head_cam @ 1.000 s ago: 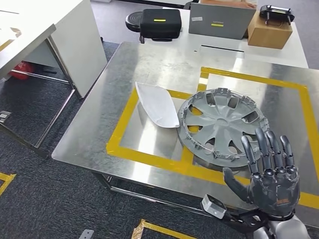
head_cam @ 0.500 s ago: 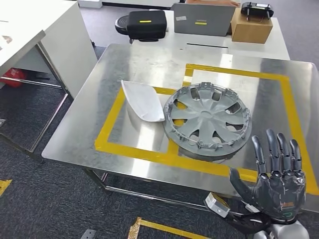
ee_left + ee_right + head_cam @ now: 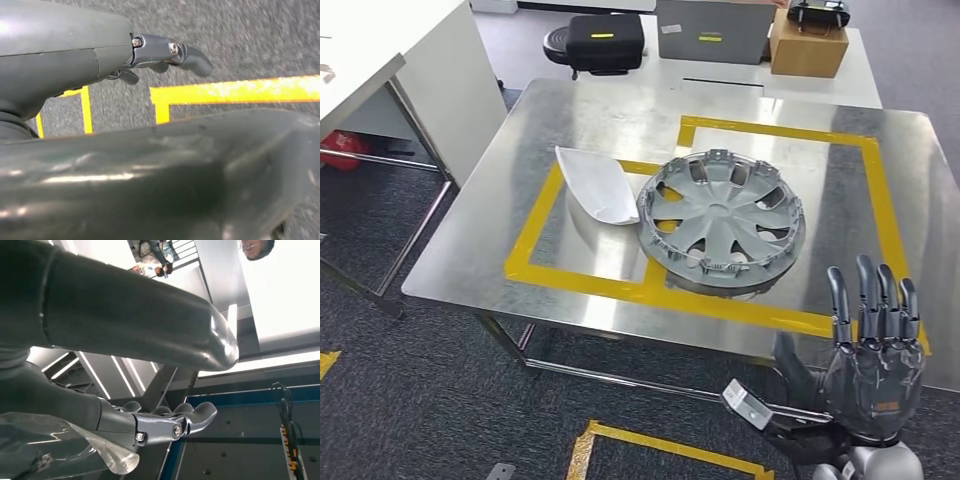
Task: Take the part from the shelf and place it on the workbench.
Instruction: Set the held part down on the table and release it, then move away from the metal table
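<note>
The robot's dark grey right hand [image 3: 875, 375] is raised at the near right, fingers [image 3: 867, 300] straight, upright and slightly apart, holding and touching nothing; it sits in front of the near right edge of the brushed-steel workbench [image 3: 478, 255]. In the right wrist view the same hand [image 3: 166, 422] shows glossy fingers extended. In the left wrist view the left hand [image 3: 151, 52] hangs over speckled grey carpet [image 3: 241, 35] crossed by yellow floor tape [image 3: 234, 90]; whether its fingers are spread or curled I cannot tell. On the workbench, the round grey plastic spoked wheel cover [image 3: 720, 222] lies flat, overlapping the yellow tape rectangle [image 3: 878, 190]. Just left of it lies a smooth white leaf-shaped shell part [image 3: 595, 185], its tip about touching the cover. At the far side stand a black hard case [image 3: 605, 43], a grey box [image 3: 711, 17] and a brown cardboard box [image 3: 807, 50].
</note>
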